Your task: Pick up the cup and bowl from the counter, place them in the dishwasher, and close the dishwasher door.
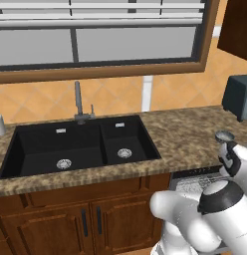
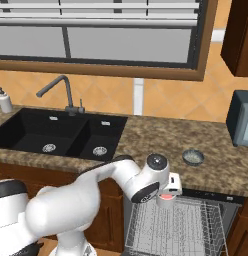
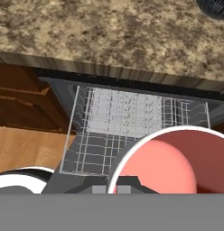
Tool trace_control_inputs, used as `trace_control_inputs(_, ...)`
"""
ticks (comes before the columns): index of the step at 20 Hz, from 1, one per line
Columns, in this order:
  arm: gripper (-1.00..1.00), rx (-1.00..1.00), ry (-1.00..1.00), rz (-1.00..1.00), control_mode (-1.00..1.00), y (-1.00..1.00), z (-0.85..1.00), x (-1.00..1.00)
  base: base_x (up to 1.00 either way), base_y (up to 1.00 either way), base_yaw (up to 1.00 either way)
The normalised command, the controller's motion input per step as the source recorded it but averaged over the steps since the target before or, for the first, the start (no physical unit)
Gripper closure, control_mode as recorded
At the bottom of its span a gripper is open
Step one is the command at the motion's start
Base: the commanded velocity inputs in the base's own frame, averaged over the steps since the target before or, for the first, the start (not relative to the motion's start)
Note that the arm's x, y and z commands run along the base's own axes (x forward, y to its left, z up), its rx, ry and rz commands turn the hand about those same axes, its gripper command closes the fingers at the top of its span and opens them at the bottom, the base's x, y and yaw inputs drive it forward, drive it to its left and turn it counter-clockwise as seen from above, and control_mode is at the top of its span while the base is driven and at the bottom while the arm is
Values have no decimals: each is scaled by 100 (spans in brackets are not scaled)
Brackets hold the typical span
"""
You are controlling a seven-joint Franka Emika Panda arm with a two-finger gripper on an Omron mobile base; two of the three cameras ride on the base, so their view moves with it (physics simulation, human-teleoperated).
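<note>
The gripper (image 2: pixel 166 198) was clamped on the red cup (image 3: pixel 170 162) above the pulled-out rack (image 2: pixel 176 225) of the open dishwasher (image 3: pixel 132 117), not yet released, while the bowl (image 2: pixel 193 157) waited about midway back on the counter.

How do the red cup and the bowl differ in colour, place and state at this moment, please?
Colour: the cup is red inside with a white rim, while the bowl is dark with a pale, speckled inside. Place: the cup hangs above the dishwasher's wire rack; the bowl rests on the counter. State: the cup is held at the gripper, the bowl lies free. Both are round, open vessels.
</note>
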Motion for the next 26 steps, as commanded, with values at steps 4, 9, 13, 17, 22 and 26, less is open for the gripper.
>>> trace_control_inputs(4, 100, 1, 6, 0, -100, -3, -23, -2, 0, 0, 0)
trace_control_inputs(9, 100, 4, 17, -3, -100, -5, -46, 6, 0, 0, 0)
trace_control_inputs(13, 100, 17, 10, -5, -100, -8, -33, -4, 0, 0, 0)
trace_control_inputs(17, 100, 23, 6, -1, -100, 1, -59, -4, 0, 0, 0)
trace_control_inputs(22, 100, 6, -5, 0, -100, 16, -51, 0, 0, 0, 0)
trace_control_inputs(26, 100, 0, 0, 0, -100, 16, -39, 18, 0, 0, 0)
